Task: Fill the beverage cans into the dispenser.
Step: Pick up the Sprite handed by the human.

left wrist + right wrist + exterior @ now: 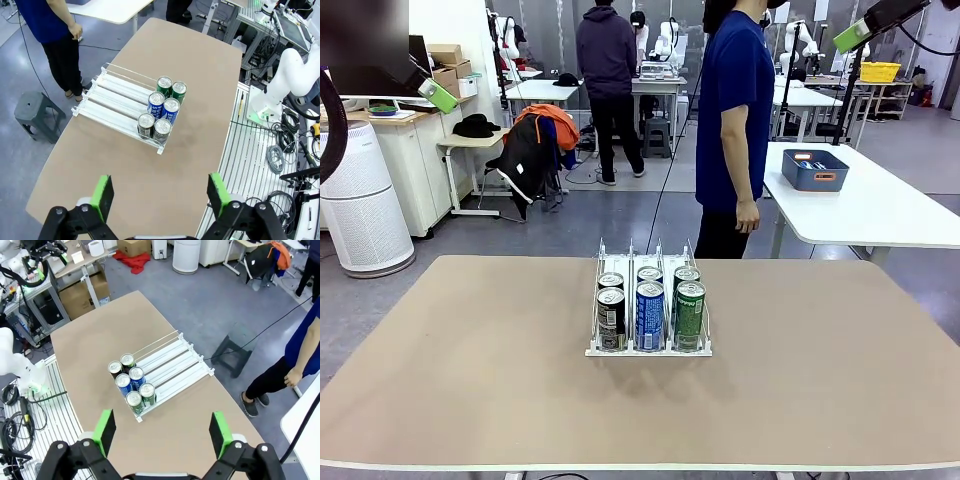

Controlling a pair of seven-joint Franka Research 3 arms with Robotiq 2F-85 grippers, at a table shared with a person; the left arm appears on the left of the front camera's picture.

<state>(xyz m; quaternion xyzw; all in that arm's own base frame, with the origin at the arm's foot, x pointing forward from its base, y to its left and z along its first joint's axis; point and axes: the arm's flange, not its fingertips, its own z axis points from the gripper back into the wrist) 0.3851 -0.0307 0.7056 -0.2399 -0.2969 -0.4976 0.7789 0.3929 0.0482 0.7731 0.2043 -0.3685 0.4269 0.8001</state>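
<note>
Beverage cans (649, 310) already stand in the dispenser (115, 97), six in all and two to a lane. The black pair (611, 310) is in the lane on our left, the blue pair (650, 305) in the middle and the green pair (689, 305) on our right. All six are upright and crowd the end of the rack that faces the robot's edge of the table (470, 380). The dispenser itself sits at the far edge, well apart from every corner.

Behind the cans, toward the far edge, each lane runs bare, so we judge there is room for more. We see no loose can on the table, so the loading may be done, or waiting on a fresh supply. We cannot tell which.

Our left pincer (161, 192) hangs high above the table with its green pads spread wide and nothing between them. Our right pincer (162, 432) is likewise raised, spread and holding nothing.

A person (735, 110) stands beyond the far edge. One hand (748, 215) hangs at the side, with nothing in it that we can make out.
</note>
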